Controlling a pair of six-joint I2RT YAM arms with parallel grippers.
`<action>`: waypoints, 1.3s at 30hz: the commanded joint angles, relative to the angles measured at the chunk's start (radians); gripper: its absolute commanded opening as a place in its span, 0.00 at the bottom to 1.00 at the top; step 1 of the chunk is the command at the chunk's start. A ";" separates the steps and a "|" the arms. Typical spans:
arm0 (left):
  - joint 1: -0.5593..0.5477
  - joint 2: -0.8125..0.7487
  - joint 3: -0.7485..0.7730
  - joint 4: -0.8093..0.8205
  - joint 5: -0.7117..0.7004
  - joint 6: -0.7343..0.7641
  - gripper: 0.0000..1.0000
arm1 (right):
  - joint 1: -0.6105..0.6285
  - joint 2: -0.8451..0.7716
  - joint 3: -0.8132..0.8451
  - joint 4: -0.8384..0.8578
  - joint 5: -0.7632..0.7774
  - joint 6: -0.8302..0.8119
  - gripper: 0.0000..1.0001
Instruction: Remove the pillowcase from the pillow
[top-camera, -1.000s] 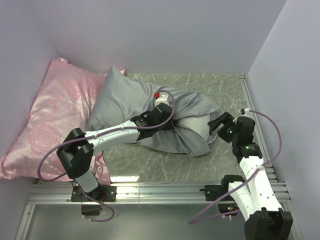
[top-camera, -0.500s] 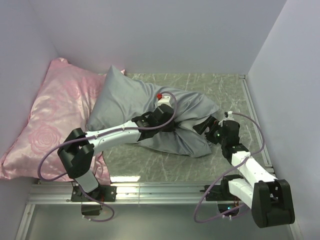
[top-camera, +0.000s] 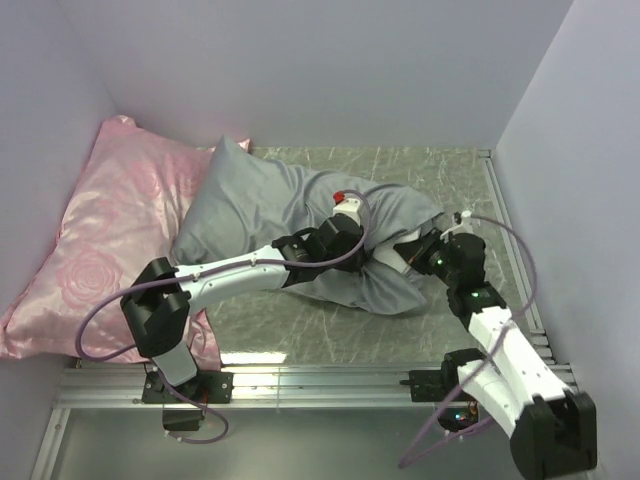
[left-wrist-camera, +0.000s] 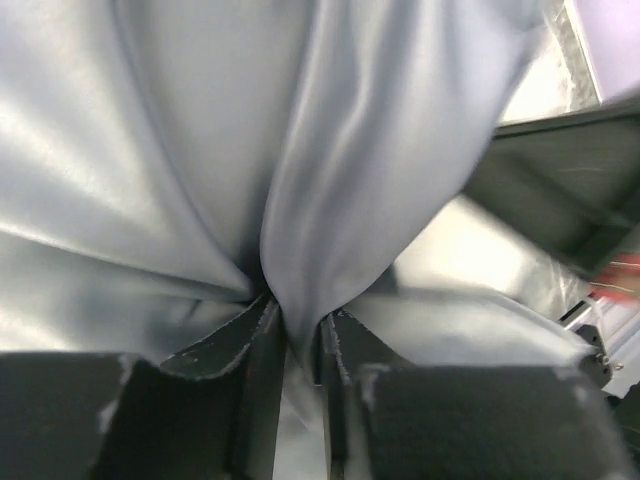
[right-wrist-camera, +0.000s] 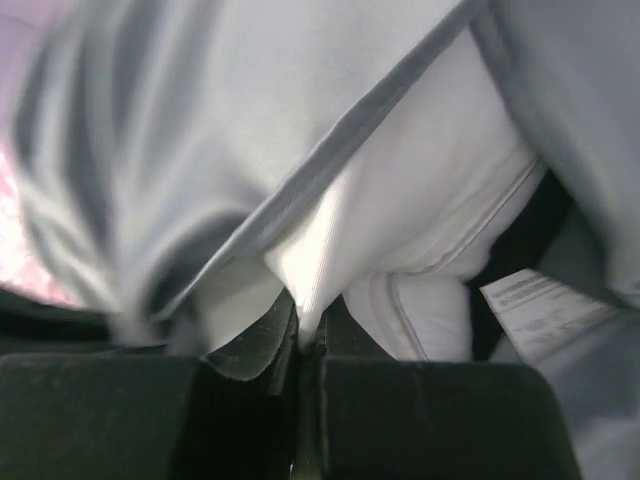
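The right hand (top-camera: 412, 252) is nearly shut, its two fingers (right-wrist-camera: 262, 335) pinching a fold of the one white pillow (right-wrist-camera: 400, 230). The pillow bulges out just ahead of those fingers, where the hemmed edge of the pillowcase (right-wrist-camera: 180, 120) crosses on a slant above it. A white printed label (right-wrist-camera: 540, 295) lies to the right of the pinch. Just to the left of the right hand, and close to it, the left hand (top-camera: 347, 232) sits on top of the bundle. Its fingers (left-wrist-camera: 262, 345) are drawn narrow onto a raised ridge of the grey-blue satin, which runs straight up out of the gap between them. There is one pillowcase (top-camera: 255, 205), and it covers most of the pillow. The covered bundle lies on the marble-patterned bench (top-camera: 440, 170). Its long axis runs on a diagonal, from the open end at the right hand, under the left hand, and away to the far left. Its far corner points up and away from both hands, well beyond the left hand. That far end leans on the single pink rose-patterned pillow (top-camera: 100, 230), which lies farther left of the left hand against the side wall.
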 joint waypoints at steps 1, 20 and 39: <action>-0.004 -0.058 0.021 -0.002 0.023 0.047 0.22 | 0.020 -0.184 0.235 -0.175 0.118 -0.014 0.00; -0.019 -0.321 0.077 0.115 0.083 0.230 0.51 | 0.047 0.158 1.288 -0.585 0.209 -0.092 0.00; -0.357 -0.353 0.285 0.190 -0.366 0.509 0.86 | 0.205 0.328 1.501 -0.638 0.287 -0.179 0.00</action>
